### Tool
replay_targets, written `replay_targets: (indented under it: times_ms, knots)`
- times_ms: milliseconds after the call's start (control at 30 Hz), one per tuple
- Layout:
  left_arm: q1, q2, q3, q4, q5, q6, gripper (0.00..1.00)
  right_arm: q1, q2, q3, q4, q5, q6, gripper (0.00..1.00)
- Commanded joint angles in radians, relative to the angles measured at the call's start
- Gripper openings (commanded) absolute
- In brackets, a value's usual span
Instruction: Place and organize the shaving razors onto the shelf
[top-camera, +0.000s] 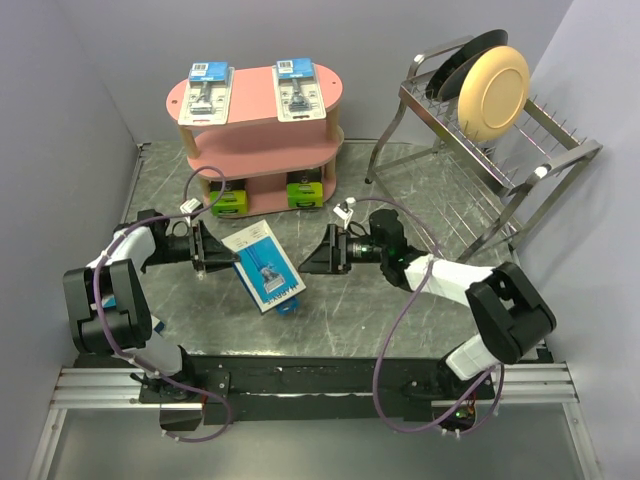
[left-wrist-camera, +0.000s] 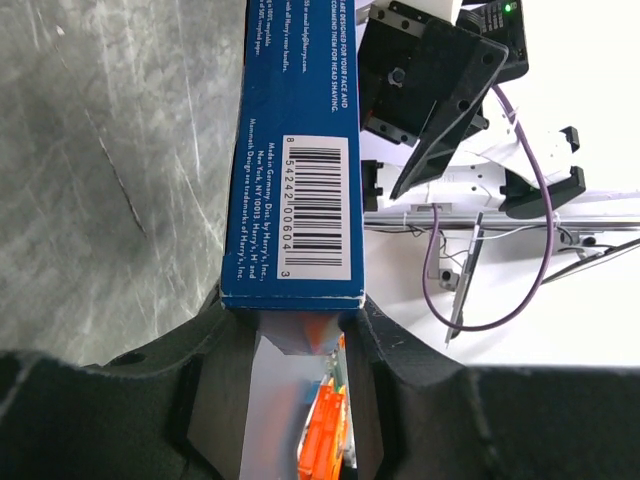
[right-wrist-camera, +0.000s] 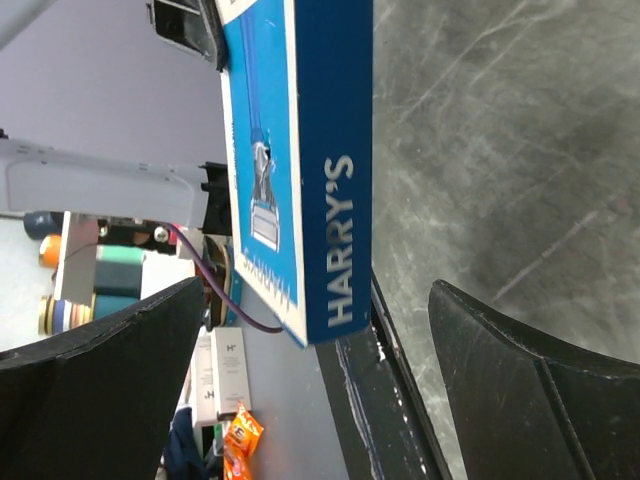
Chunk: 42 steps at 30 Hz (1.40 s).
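Shelf (top-camera: 255, 100) holds two razor packs (top-camera: 210, 93) on top.

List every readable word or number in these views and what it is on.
"HARRY'S": side of the blue pack.
"8 54242 00604 3": barcode on a narrow side.
"Made in Germany. Dist. by Harry's, Inc.": beside the barcode.
Labels of the packs on the shelf: too small to read.
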Motion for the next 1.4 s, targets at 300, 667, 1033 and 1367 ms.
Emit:
replay_targets:
  times_ms: [300, 667, 1033, 1367]
  knots:
    - [0.002, -0.008, 0.051, -0.057, 0.27, 0.033, 0.35, 0.101, 0.069, 0.075, 0.035, -0.042, -0.012, 0.98]
    - [0.011, 0.023, 0.074, -0.106, 0.27, 0.105, 0.43, 0.102, 0.058, 0.049, 0.102, -0.077, 0.001, 0.64]
    - [0.017, 0.023, 0.064, -0.08, 0.186, 0.119, 0.6, 0.088, 0.023, 0.054, 0.061, -0.044, -0.016, 0.33]
    - [0.144, 0.0, 0.218, -0.47, 0.114, 0.419, 0.87, -0.025, -0.015, 0.086, 0.029, -0.008, -0.022, 0.23]
